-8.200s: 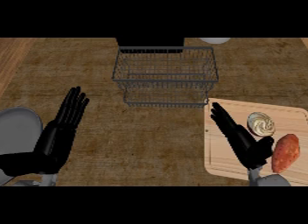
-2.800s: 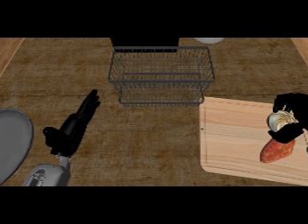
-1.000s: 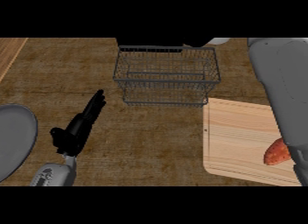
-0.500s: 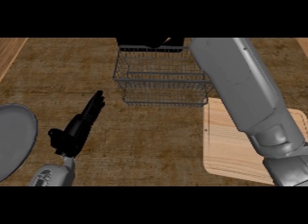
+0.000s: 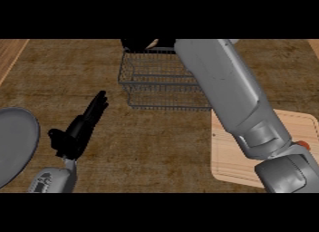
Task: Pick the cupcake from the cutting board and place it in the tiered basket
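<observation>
My right forearm (image 5: 222, 90) stretches diagonally up across the view to the back of the wire tiered basket (image 5: 155, 90). My right hand (image 5: 137, 45) shows only as black fingers at the picture's top edge, above the basket's far rim. They curl round a pale bit of the cupcake (image 5: 152, 43), which is mostly hidden. The wooden cutting board (image 5: 302, 129) lies at the right, partly covered by my arm. My left hand (image 5: 79, 131) rests open at the left on the counter, well away from the basket.
A red-orange food item (image 5: 302, 145) peeks out from behind my right arm on the board. A grey round plate (image 5: 8, 149) lies at the far left. Lighter wood strips (image 5: 5, 63) border the brown counter at both sides.
My right arm has swung from the cutting board up and left to the basket's back, carrying the cupcake. The left hand has turned and shifted a little to the right.
</observation>
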`<action>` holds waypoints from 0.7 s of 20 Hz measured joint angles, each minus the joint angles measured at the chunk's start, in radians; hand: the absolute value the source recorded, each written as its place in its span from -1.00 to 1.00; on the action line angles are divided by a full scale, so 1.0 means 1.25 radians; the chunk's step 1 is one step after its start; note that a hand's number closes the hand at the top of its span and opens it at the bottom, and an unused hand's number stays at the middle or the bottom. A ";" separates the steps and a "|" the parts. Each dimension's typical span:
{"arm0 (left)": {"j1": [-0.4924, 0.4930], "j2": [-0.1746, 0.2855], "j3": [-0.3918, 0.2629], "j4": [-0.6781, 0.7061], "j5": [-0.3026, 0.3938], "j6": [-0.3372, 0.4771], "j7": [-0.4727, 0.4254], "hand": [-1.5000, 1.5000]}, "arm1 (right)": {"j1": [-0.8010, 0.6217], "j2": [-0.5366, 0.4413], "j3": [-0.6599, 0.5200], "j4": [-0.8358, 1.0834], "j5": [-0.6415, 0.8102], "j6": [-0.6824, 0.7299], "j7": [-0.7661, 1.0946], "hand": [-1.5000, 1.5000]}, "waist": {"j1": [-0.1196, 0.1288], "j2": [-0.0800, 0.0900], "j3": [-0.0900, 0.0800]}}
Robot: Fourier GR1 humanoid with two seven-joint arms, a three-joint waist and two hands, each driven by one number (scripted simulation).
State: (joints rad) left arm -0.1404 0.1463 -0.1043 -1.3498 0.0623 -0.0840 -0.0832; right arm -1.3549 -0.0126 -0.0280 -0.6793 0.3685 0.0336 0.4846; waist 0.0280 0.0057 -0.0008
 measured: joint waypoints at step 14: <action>0.025 -0.007 0.004 -0.003 -0.012 0.001 -0.011 0.00 | 0.005 -0.015 -0.054 0.000 -0.173 -0.139 0.105 -1.00 | -0.012 -0.005 0.000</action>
State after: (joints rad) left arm -0.1087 0.1376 -0.0992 -1.3538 0.0476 -0.0825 -0.0971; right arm -1.3492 -0.0311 -0.0957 -0.6797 0.1524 -0.1403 0.6160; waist 0.0128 -0.0004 -0.0005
